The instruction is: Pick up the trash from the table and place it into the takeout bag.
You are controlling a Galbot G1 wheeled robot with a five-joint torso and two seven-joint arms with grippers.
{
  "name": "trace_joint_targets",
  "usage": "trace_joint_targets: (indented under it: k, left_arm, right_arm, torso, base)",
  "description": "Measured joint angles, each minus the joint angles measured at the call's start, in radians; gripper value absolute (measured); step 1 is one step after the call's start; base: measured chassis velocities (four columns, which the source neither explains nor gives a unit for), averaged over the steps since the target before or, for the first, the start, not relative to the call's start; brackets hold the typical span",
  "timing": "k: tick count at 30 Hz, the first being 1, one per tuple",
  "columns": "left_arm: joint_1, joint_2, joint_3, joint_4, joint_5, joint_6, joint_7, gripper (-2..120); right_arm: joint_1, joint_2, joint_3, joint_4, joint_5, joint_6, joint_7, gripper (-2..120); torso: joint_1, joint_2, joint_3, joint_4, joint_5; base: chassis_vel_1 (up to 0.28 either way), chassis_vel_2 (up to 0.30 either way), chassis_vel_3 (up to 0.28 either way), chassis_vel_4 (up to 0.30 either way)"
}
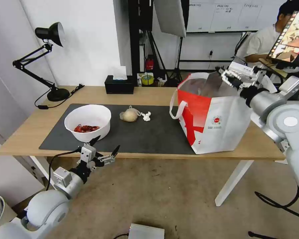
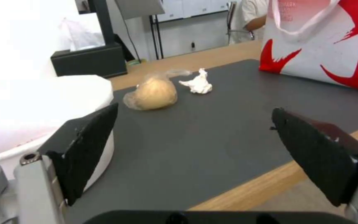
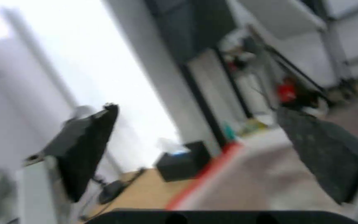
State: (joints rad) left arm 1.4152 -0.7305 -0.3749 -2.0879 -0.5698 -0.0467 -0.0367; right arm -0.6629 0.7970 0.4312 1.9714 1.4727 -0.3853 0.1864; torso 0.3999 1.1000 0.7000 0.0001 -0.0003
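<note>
Bowl (image 1: 87, 122) left of bag (image 1: 216, 116)

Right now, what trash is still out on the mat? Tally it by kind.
Bowl with red scraps: 1
Knotted bag with beige lump: 1
Crumpled tissue: 1
Total: 3, all on the mat

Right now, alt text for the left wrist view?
The open left pincer hovers at the near edge of the dark grey mat, beside the white bowl. Beyond it on the mat lie a knotted clear bag with a beige lump and a crumpled white tissue, with the red-and-white takeout bag behind.
</note>
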Motion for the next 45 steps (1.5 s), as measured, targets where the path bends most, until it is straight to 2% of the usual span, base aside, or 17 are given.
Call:
trace_joint_targets:
  k: [6, 13, 15, 16, 18, 20, 21, 22, 25, 26, 29, 30, 33, 39, 45]
  left_arm:
    - [0.006, -0.004, -0.007, 0.0, 0.001, 0.0, 0.0, 100]
    - [0.019, -0.004, -0.019, -0.004, 0.003, 0.0, 0.0, 100]
    - [0.026, -0.006, -0.026, -0.007, 0.005, 0.0, 0.001, 100]
    - [0.026, -0.006, -0.026, -0.007, 0.005, 0.0, 0.001, 100]
    - [0.033, -0.01, -0.035, -0.009, 0.007, -0.001, 0.002, 100]
    - [0.036, -0.012, -0.038, -0.009, 0.008, -0.001, 0.003, 100]
    - [0.041, -0.016, -0.043, -0.007, 0.011, -0.002, 0.004, 100]
    - [0.041, -0.016, -0.043, -0.007, 0.011, -0.002, 0.004, 100]
    - [0.049, -0.023, -0.049, 0.004, 0.018, -0.005, 0.005, 100]
    - [0.049, -0.023, -0.049, 0.004, 0.018, -0.005, 0.005, 100]
    - [0.063, -0.028, -0.063, 0.017, 0.023, -0.008, 0.018, 100]
    - [0.063, -0.028, -0.063, 0.017, 0.023, -0.008, 0.018, 100]
    - [0.078, -0.039, -0.076, 0.026, 0.026, -0.009, 0.024, 100]
    - [0.103, -0.052, -0.088, 0.042, 0.037, -0.013, 0.024, 100]
    - [0.12, -0.068, -0.098, 0.076, 0.04, -0.026, 0.023, 100]
  right_arm:
    - [-0.011, -0.034, -0.051, 0.093, -0.028, -0.011, -0.082, 100]
    - [-0.138, -0.061, -0.094, 0.207, -0.128, -0.034, -0.152, 100]
    - [-0.209, -0.07, -0.111, 0.244, -0.217, -0.036, -0.187, 100]
    - [-0.209, -0.07, -0.111, 0.244, -0.217, -0.036, -0.187, 100]
    - [-0.31, -0.077, -0.123, 0.274, -0.342, -0.027, -0.223, 100]
    - [-0.347, -0.077, -0.125, 0.28, -0.377, -0.017, -0.23, 100]
    - [-0.412, -0.074, -0.127, 0.284, -0.435, 0.014, -0.236, 100]
    - [-0.412, -0.074, -0.127, 0.284, -0.435, 0.014, -0.236, 100]
    - [-0.566, -0.048, -0.129, 0.273, -0.589, 0.114, -0.239, 100]
    - [-0.566, -0.048, -0.129, 0.273, -0.589, 0.114, -0.239, 100]
    - [-0.694, -0.011, -0.123, 0.242, -0.747, 0.24, -0.23, 100]
    - [-0.694, -0.011, -0.123, 0.242, -0.747, 0.24, -0.23, 100]
    - [-0.795, 0.029, -0.108, 0.216, -0.861, 0.353, -0.214, 100]
    - [-0.889, 0.096, -0.11, 0.174, -0.97, 0.463, -0.168, 100]
    - [-0.934, 0.148, -0.112, 0.135, -1.02, 0.519, -0.143, 100]
  torso:
    - [0.0, 0.0, 0.0, 0.0001, 0.0]
    - [0.0, 0.0, 0.0, -0.0001, 0.0002]
    - [0.0, 0.0, 0.0, -0.0001, 0.0003]
    - [0.0, 0.0, 0.0, -0.0001, 0.0003]
    - [0.0, 0.0, 0.0, 0.0, 0.0002]
    - [0.0, 0.0, 0.0, -0.0001, 0.0003]
    - [0.0, 0.0, 0.0, -0.0001, 0.0002]
    - [0.0, 0.0, 0.0, -0.0001, 0.0002]
    - [0.0, 0.0, 0.0, -0.0002, 0.0002]
    - [0.0, 0.0, 0.0, -0.0002, 0.0002]
    - [0.0, 0.0, 0.0, -0.0001, 0.0003]
    - [0.0, 0.0, 0.0, -0.0001, 0.0003]
    - [0.0, 0.0, 0.0, -0.0001, 0.0001]
    - [0.0, 0.0, 0.0, -0.0001, 0.0002]
    - [0.0, 0.0, 0.0, -0.0001, 0.0001]
  base:
    - [0.0, 0.0, 0.0, 0.0]
    - [0.0, 0.0, 0.0, 0.0]
    - [0.0, 0.0, 0.0, 0.0]
    - [0.0, 0.0, 0.0, 0.0]
    - [0.0, 0.0, 0.0, 0.0]
    - [0.0, 0.0, 0.0, 0.0]
    - [0.0, 0.0, 0.0, 0.0]
    - [0.0, 0.0, 0.0, 0.0]
    - [0.0, 0.0, 0.0, 0.0]
    - [0.0, 0.0, 0.0, 0.0]
    - [0.0, 0.0, 0.0, 0.0]
    - [0.0, 0.0, 0.0, 0.0]
    - [0.0, 0.0, 0.0, 0.0]
    - [0.0, 0.0, 0.0, 0.0]
    - [0.0, 0.0, 0.0, 0.0]
